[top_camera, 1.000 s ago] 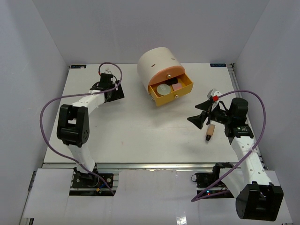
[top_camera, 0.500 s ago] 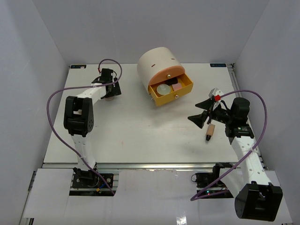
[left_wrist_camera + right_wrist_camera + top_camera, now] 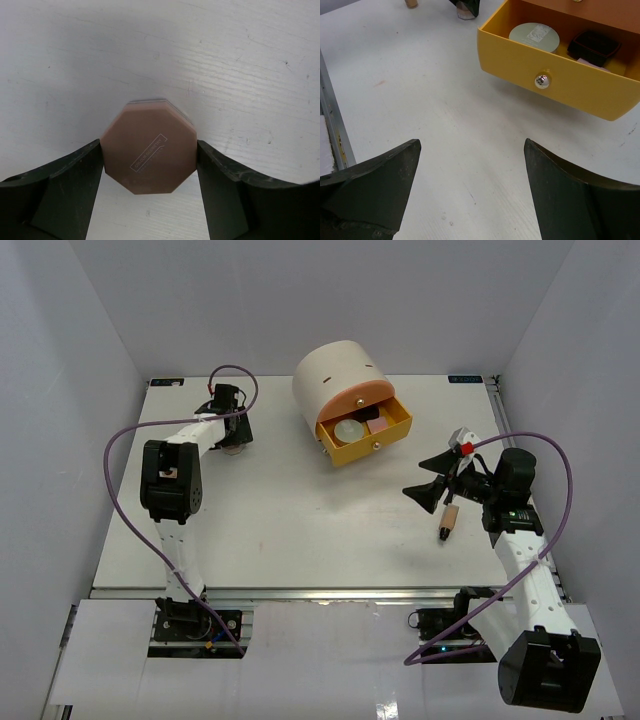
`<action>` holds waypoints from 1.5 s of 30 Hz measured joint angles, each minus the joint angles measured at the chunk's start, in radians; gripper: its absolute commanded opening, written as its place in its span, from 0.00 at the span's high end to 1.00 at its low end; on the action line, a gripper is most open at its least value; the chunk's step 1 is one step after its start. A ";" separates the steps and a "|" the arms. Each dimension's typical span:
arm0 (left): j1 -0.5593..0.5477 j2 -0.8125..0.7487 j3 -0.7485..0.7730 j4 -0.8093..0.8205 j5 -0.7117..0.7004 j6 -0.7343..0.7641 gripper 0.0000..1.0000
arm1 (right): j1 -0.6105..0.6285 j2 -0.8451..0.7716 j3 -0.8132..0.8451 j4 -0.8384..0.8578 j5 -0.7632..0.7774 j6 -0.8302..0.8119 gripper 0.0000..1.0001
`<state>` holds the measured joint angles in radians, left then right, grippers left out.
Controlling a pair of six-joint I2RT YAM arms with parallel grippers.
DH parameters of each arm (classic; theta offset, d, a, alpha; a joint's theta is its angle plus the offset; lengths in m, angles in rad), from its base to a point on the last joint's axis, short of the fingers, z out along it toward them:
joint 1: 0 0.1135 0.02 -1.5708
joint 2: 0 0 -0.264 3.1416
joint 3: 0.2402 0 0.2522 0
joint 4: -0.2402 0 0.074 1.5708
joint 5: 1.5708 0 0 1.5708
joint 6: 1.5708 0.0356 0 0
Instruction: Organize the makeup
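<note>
Step in hand: pick-up of one pink disc (image 3: 148,152). At upper left of the overhead frame my left claw (image 3: 231,443) is pointing down at the table (image 3: 300,530). In its wrist view both pads are pressing against opposite edges of the eight-sided disc, which is lying flat on the surface. I am judging this as a grip on the disc, not yet lifted.

Writing: a small boxed line is running slantwise across the disc's top. It is too small to read.

At centre the cream drum (image 3: 335,375) is standing with its yellow drawer (image 3: 560,85) pulled out. The drawer is holding the silver-white compact (image 3: 534,35), the black square case (image 3: 594,46) and something pink.

At right my right claw (image 3: 428,478) is hanging wide and empty, and a tan tube (image 3: 449,521) is lying just below it in the frame, untouched.

Next move, as I am judging it: closing my left claw on the disc, then opening it again close to the same spot at upper left.
</note>
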<state>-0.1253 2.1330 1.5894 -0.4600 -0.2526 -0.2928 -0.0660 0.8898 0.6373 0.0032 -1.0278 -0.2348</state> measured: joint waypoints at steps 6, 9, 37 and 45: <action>0.000 0.000 0.000 -0.003 0.004 -0.005 0.65 | -0.002 0.000 0.000 0.000 -0.001 0.000 0.10; 0.000 -0.007 -0.004 -0.003 0.025 -0.010 0.85 | -0.006 0.000 0.000 0.000 -0.001 0.000 0.10; -0.604 -0.507 -0.053 0.155 0.185 -0.091 0.97 | -0.077 -0.005 -0.026 0.009 -0.007 0.001 0.10; -0.711 -0.258 0.227 0.086 0.019 0.003 0.95 | -0.089 -0.006 -0.031 0.022 -0.016 0.015 0.10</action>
<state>-0.8361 1.8754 1.8161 -0.3744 -0.2336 -0.2895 -0.1553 0.8833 0.6064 0.0254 -1.0442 -0.2203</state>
